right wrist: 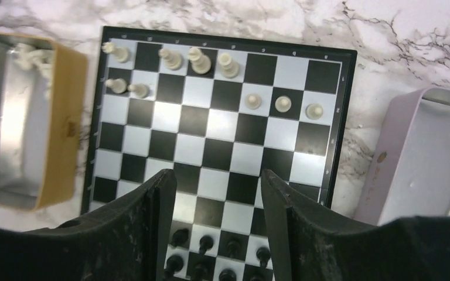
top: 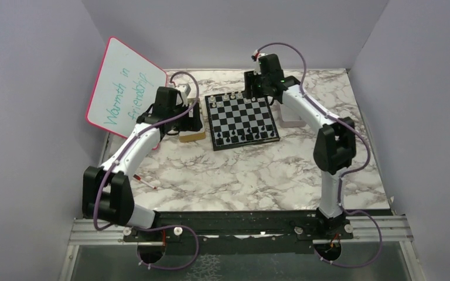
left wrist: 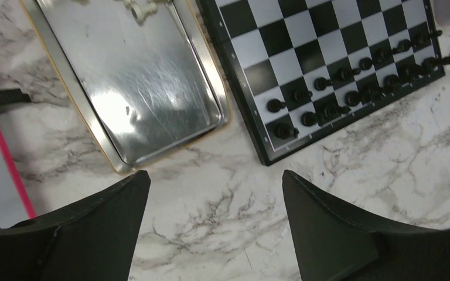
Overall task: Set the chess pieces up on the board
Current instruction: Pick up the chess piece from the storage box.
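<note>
The board (top: 243,120) lies at the middle far side of the marble table. Black chess pieces (left wrist: 351,88) fill its two near rows. Several whitish chess pieces (right wrist: 199,61) stand in its two far rows, with gaps between them. More pale pieces (right wrist: 32,58) lie in the gold-walled metal tin (right wrist: 64,129) left of the board. My left gripper (left wrist: 214,181) hangs open over bare marble, between that tin (left wrist: 146,76) and the board's near left corner, with nothing between its fingers (left wrist: 111,216). My right gripper (right wrist: 217,178) hovers open and empty over the board's far edge.
A lilac metal tin (right wrist: 422,164) lies right of the board. A pink-rimmed whiteboard (top: 126,88) leans at the far left, close behind my left arm. A small marker (top: 146,184) lies on the table near the left arm's elbow. Grey walls close in the table.
</note>
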Controlling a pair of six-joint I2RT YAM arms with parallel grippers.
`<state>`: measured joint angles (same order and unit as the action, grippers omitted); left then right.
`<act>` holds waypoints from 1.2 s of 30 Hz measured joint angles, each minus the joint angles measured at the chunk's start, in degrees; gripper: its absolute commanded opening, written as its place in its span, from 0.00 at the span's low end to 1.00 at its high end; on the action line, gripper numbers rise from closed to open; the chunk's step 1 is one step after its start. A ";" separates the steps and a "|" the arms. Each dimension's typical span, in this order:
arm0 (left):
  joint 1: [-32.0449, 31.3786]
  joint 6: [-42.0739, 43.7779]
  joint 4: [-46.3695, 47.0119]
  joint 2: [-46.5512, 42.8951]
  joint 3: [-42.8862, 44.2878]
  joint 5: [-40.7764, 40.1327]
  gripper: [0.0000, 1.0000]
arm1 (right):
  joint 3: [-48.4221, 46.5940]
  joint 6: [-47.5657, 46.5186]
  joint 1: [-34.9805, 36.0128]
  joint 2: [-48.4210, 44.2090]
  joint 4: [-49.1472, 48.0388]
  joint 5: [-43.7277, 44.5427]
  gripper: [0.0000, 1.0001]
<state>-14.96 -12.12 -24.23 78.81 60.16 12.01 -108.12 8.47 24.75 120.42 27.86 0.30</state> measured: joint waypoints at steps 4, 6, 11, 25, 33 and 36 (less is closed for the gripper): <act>0.35 4.00 -0.92 7.74 7.87 -2.05 0.81 | 9.25 1.31 0.00 -10.12 -3.39 -2.91 0.63; 0.66 7.08 -1.62 11.63 11.82 -2.64 0.78 | 14.03 2.10 0.00 -14.95 -5.22 -4.33 0.63; 1.84 10.27 -2.47 20.13 21.09 -6.14 0.55 | 25.18 4.22 0.00 -24.22 -9.55 -8.92 0.63; 3.48 5.22 0.37 37.35 31.32 -16.17 0.31 | 36.30 6.51 0.00 -34.62 -14.82 -13.73 0.63; 3.48 4.15 3.30 41.33 32.63 -20.09 0.32 | 36.50 6.51 0.00 -34.62 -15.17 -14.38 0.63; 3.48 4.26 4.24 42.36 33.97 -20.55 0.32 | 36.50 6.51 0.00 -34.62 -15.19 -14.62 0.63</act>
<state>-11.49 -7.86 -19.99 121.16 94.13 -8.54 -71.61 14.98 24.75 85.80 12.67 -14.33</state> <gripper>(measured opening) 0.318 0.628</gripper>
